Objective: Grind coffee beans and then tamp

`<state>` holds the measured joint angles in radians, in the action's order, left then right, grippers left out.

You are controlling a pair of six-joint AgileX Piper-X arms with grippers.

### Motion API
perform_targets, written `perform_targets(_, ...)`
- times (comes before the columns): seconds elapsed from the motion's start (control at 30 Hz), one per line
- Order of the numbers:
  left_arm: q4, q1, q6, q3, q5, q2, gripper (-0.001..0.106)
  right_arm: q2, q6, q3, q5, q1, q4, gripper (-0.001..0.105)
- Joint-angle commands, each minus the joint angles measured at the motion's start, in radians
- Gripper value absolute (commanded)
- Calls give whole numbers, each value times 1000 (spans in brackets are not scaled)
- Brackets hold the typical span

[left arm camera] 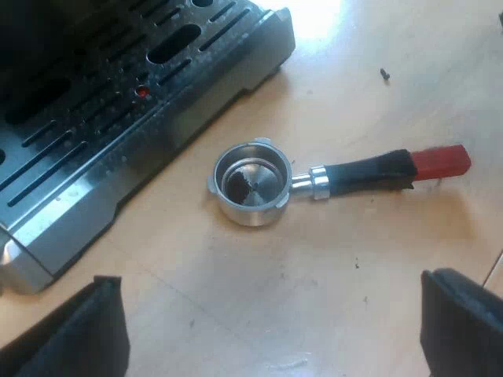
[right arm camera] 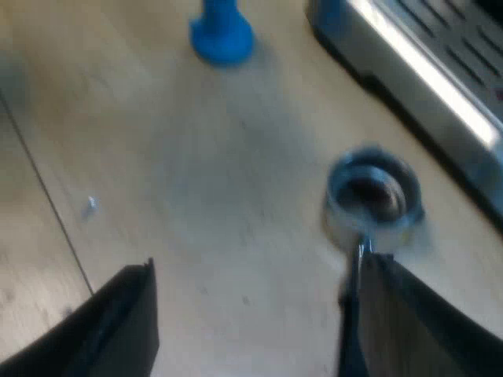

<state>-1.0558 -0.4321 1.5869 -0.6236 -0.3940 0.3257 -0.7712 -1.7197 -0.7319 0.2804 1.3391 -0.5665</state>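
- The metal holder (left arm camera: 250,182) lies loose on the wooden table (left arm camera: 330,298), just beside the corner of the espresso machine's drip tray (left arm camera: 118,118) but not touching it.
- Its basket faces up, with a little dark residue at the bottom. Its dark handle (left arm camera: 365,170) points away from the machine and ends in a red tip (left arm camera: 440,161).
- The left gripper (left arm camera: 273,276) hovers over the table near the holder, fingers spread wide and empty.
- The right gripper (right arm camera: 258,263) is also wide apart and empty. One of its fingers (right arm camera: 393,314) hangs over the handle, close to the basket.
- The blue tamper (right arm camera: 222,35) stands on the table, well apart from the holder and farther off.
- The holder is probably stiff and heavy at the basket end. The smooth, round rim would likely slip between fingers.
- The dark grip close to the metal collar looks the best hold. Taken by the red tip, the basket end would likely sag.
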Motion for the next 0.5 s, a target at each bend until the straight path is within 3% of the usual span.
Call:
perform_targets(0.03, -17, -4, 27, -7, 40, -26, 78, -2, -33, -11, 7, 2, 79, 58)
perform_targets(0.13, -25, -4, 101, -7, 131, -27, 78, -5, -31, -11, 7, 2, 146, 58)
perform_targets(0.27, -20, -4, 181, -7, 187, -11, 78, -29, -30, -11, 28, 2, 201, 63)
perform_targets(0.37, -20, -4, 211, -7, 234, 19, 78, -80, -33, -11, 39, 2, 226, 79)
perform_targets(0.5, -16, 11, 223, -7, 256, 86, 78, -160, -35, -11, 37, 2, 258, 80)
